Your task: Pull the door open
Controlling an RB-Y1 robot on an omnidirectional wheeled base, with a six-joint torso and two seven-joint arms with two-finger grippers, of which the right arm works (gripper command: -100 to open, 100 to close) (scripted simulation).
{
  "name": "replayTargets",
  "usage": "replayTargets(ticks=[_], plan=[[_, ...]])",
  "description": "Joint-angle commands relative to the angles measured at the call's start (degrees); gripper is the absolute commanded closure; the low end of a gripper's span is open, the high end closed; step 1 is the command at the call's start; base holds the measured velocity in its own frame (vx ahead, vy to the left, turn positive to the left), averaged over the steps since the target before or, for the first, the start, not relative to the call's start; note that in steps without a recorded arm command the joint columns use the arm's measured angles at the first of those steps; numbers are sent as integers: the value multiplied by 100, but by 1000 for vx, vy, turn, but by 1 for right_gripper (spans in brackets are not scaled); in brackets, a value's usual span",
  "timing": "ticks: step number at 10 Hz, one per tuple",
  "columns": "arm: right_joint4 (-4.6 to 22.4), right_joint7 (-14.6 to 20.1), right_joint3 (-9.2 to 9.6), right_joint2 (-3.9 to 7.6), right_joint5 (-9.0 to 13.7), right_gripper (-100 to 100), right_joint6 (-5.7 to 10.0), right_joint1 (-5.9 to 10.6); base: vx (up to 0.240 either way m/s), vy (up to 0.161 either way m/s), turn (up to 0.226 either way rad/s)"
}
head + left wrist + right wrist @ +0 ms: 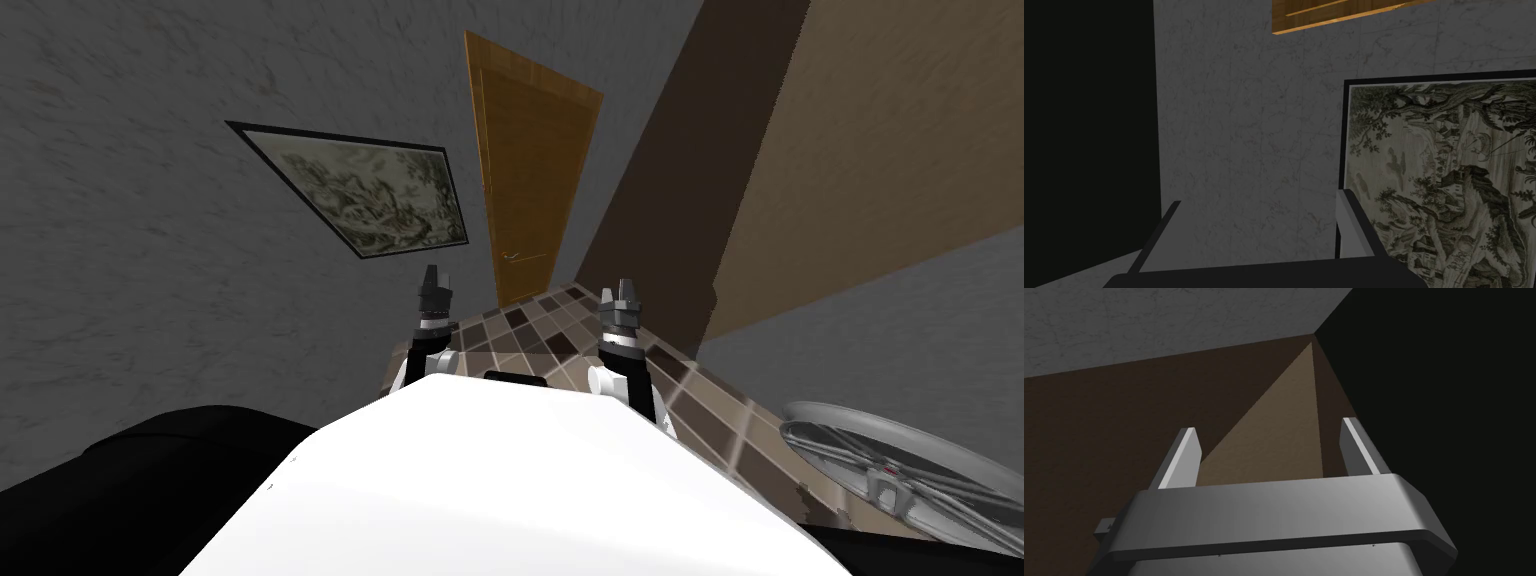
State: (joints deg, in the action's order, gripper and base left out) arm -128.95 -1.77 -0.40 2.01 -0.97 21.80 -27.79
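Both jaws stand spread in free air: my left gripper (1260,200) faces the framed picture (1449,175), my right gripper (1270,425) a brown wall (1099,438). The orange-brown door (530,180) stands well ahead, its handle (515,257) untouched.

No readable txt, labels or nos. anywhere.

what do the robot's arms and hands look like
Both arms are white with dark joints. The left hand and right hand are dark boxes, each with two thin, flat, light grey blade-like fingers. No cables or markings visible.
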Motion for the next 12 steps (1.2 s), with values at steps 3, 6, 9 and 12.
replayTargets(ticks=[3, 6, 9, 12], plan=[[412, 22, -35, 87, 46, -100, 77, 169, 60, 6, 113], [733, 39, -63, 150, 82, -100, 137, 301, 80, -6, 97], [1120, 60, -96, 224, 125, -100, 209, 460, 72, 5, 107], [1567, 84, -134, 306, 174, -100, 293, 644, 82, -4, 128]])
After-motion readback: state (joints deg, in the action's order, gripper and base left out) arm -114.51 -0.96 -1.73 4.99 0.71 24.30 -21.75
